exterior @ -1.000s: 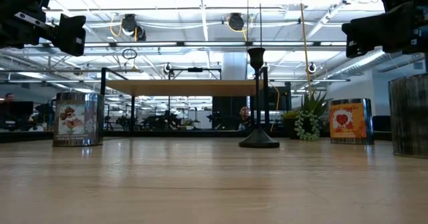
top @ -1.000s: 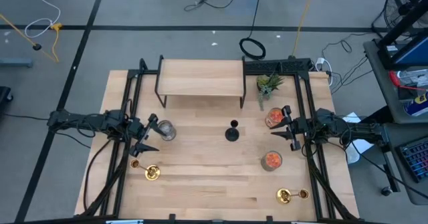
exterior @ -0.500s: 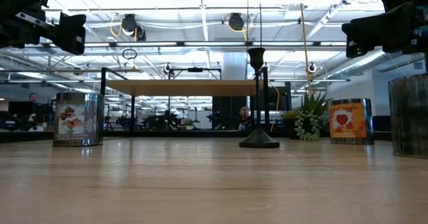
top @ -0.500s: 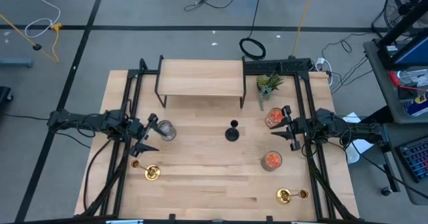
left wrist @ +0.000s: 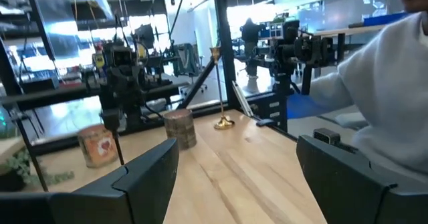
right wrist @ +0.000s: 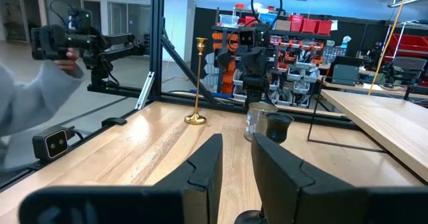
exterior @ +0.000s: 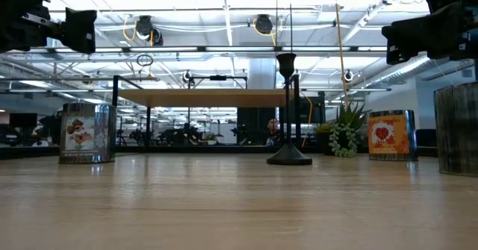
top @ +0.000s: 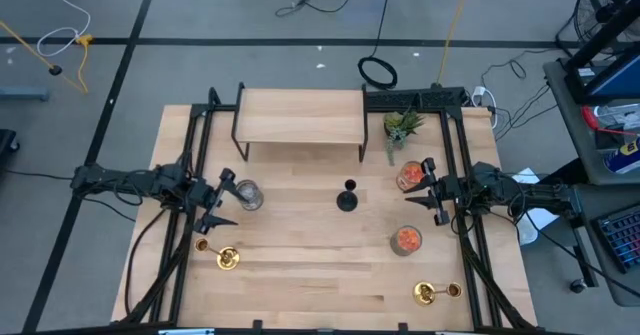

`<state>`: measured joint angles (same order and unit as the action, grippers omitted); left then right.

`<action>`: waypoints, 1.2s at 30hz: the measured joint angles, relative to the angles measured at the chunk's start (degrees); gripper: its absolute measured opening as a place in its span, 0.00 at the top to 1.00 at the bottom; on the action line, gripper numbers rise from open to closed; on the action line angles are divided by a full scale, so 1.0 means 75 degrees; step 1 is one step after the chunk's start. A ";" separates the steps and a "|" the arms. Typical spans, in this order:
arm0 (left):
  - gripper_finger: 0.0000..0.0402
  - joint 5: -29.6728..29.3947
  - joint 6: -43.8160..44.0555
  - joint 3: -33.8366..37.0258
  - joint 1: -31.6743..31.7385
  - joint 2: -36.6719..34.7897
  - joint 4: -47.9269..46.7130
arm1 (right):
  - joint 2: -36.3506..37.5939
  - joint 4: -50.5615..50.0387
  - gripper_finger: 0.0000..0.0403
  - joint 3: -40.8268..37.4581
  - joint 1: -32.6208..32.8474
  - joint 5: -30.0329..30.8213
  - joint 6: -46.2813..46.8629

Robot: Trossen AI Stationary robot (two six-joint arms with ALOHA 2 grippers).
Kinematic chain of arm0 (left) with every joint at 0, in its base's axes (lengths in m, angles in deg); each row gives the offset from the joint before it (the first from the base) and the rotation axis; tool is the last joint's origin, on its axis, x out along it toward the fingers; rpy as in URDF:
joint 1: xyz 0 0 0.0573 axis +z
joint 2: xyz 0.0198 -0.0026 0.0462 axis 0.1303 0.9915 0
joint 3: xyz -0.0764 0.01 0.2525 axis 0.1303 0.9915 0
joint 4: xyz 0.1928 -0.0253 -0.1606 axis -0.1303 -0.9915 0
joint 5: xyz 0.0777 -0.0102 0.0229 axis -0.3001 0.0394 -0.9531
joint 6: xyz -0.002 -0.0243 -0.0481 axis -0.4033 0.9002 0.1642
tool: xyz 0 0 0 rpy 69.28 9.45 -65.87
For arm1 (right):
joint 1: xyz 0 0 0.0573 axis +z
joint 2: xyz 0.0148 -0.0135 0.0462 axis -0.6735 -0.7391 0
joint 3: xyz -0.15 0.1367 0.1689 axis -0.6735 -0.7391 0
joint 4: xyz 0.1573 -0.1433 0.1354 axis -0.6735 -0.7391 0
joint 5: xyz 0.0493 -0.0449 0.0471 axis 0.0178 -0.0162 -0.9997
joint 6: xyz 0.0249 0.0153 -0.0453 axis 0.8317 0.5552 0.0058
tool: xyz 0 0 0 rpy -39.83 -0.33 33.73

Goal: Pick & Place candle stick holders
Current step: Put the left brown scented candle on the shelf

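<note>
The worktop [top: 300, 265] is pale blond wood with fine plank lines, framed by black rails. A black candle stick holder [top: 347, 196] stands mid-surface. Two shiny gold holders, one [top: 226, 258] on the left side and another [top: 426, 293] at the near right, gleam yellow. Two jars [top: 409, 176] [top: 406, 239] show orange-red contents; a third jar [top: 248, 195] looks clear and silvery. The small plant [top: 401, 126] is green. Both arms are matte black. A person's sleeve [left wrist: 388, 97] is light grey.

black holder [top: 347, 197] centre | gold holders [top: 226, 258] front-left, front-right | left end effector [top: 226, 203] open, right end effector [top: 424, 189] part open
</note>
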<state>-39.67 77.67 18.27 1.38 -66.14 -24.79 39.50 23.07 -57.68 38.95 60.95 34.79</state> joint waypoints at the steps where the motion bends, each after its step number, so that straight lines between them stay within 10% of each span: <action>1: 0.23 -0.0003 0.0009 0.0000 0.0002 0.0000 0.0054 | 0.0000 0.0000 0.81 0.0002 -0.0002 0.0000 0.0000; 36: 0.23 -0.1739 -0.1020 0.0000 0.0001 0.0000 0.0363 | -0.0003 0.0000 0.81 -0.0001 -0.0002 0.0008 -0.0085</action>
<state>-52.71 70.02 18.27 1.39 -66.14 -22.06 39.48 23.07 -57.68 38.94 61.01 34.15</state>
